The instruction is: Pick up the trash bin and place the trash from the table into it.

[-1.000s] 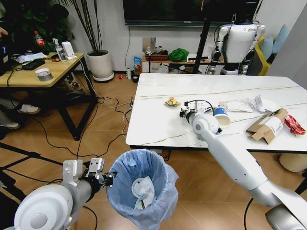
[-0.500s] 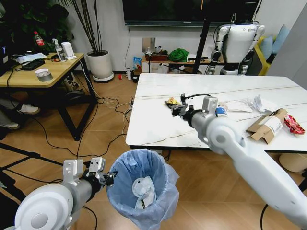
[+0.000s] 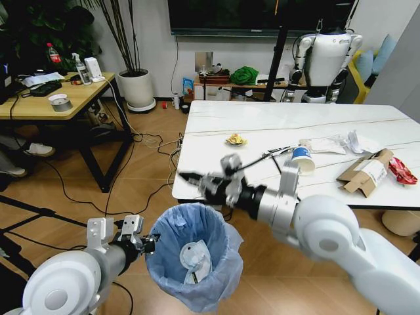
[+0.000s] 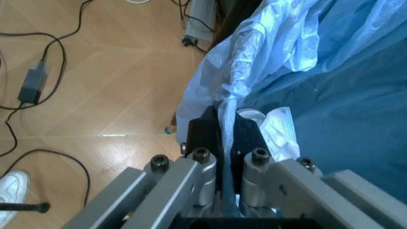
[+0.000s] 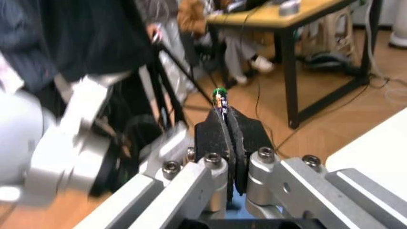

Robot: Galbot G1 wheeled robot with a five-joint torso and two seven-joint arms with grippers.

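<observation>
right gripper [image 3: 190, 177] above trash bin [image 3: 195, 262], floor cables [image 3: 141, 141]

My left gripper [image 4: 224, 138] has brushed metal fingers with matt black pads, pinching the thin, crinkled translucent blue plastic bag lining the trash bin [image 3: 197, 259]. My right gripper [image 5: 228, 131] is the same metal (bolt heads glossy), its rough black pads pressed on a small glossy scrap [image 5: 219, 98]. The table [image 3: 216, 170] looks like polished veined marble; the floor [image 3: 141, 187] is satiny wood.

Small green-tipped scrap [image 5: 220, 98] in the right claw [image 5: 227, 125], motion-blurred and too small to identify.
</observation>
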